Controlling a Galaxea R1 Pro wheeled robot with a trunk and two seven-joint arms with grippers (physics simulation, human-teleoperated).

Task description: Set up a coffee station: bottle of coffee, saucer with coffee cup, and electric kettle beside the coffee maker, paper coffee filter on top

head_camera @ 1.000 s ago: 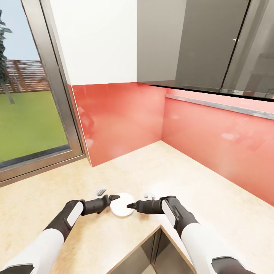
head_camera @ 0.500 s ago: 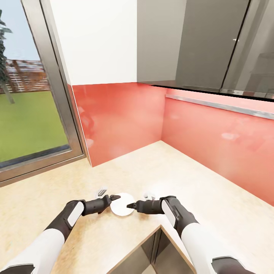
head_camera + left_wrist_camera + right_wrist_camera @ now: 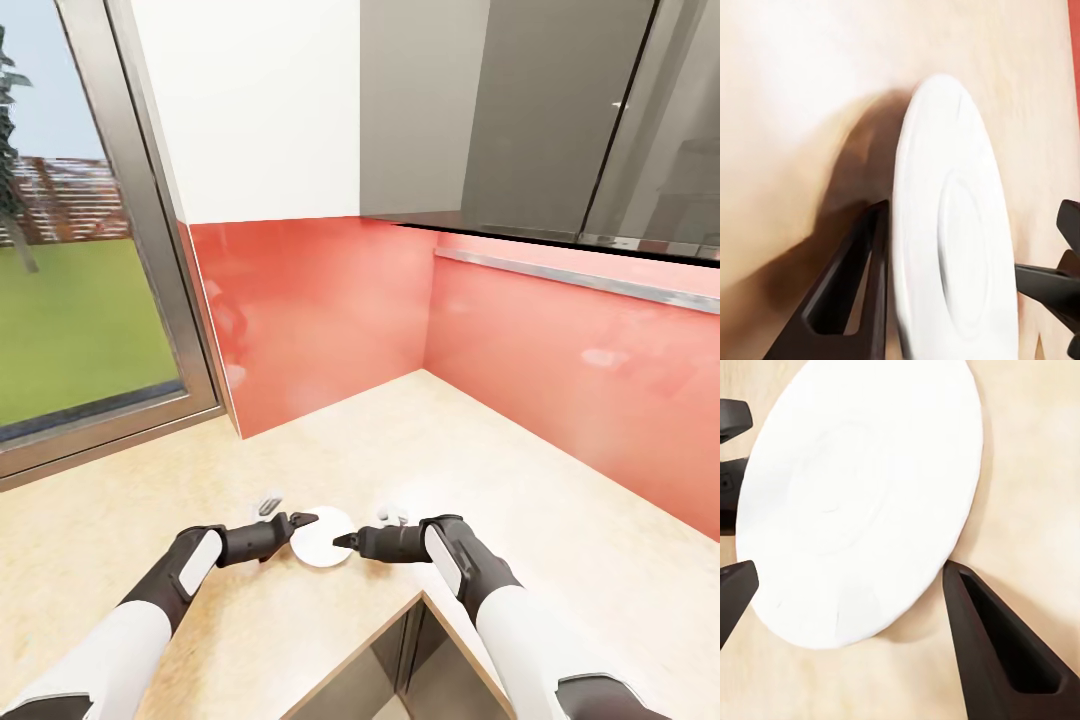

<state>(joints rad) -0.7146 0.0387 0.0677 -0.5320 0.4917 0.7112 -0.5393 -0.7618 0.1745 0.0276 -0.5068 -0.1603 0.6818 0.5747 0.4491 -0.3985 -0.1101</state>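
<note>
Small round flat white saucer point(image 3: 321, 537) lies flat on the long light wood-grain kitchen countertop point(image 3: 520, 470), near the inner corner of its front edge, well short of the glossy red backsplash point(image 3: 330, 310); both arms meet over it.

Key relation: saucer sits between the two tools; left gripper point(image 3: 296, 522) comes at it from the robot's left, right gripper point(image 3: 349, 541) from the robot's right, tips pointing at each other across the disc; neither arm is clearly nearer, both tips are at the rim. Disc is round, so no long axis to line up; what counts is its thin low edge against the worktop.

Left wrist view: saucer point(image 3: 952, 225) seen edge-on and close; one dark finger point(image 3: 851, 292) lies just beside the rim on the counter side, the other is past the opposite rim; fingers spread, straddling the saucer, no clamp visible. Right wrist view: saucer point(image 3: 862, 495) between two dark fingers, one finger point(image 3: 1001, 649) just beside the rim, the other at the opposite edge; spread wide, no squeeze visible.

My read: a rim grasp is being set up; the thin edge will be hard to get under, slip likely.

No brand, label or writing readable anywhere; saucer is plain white.
</note>
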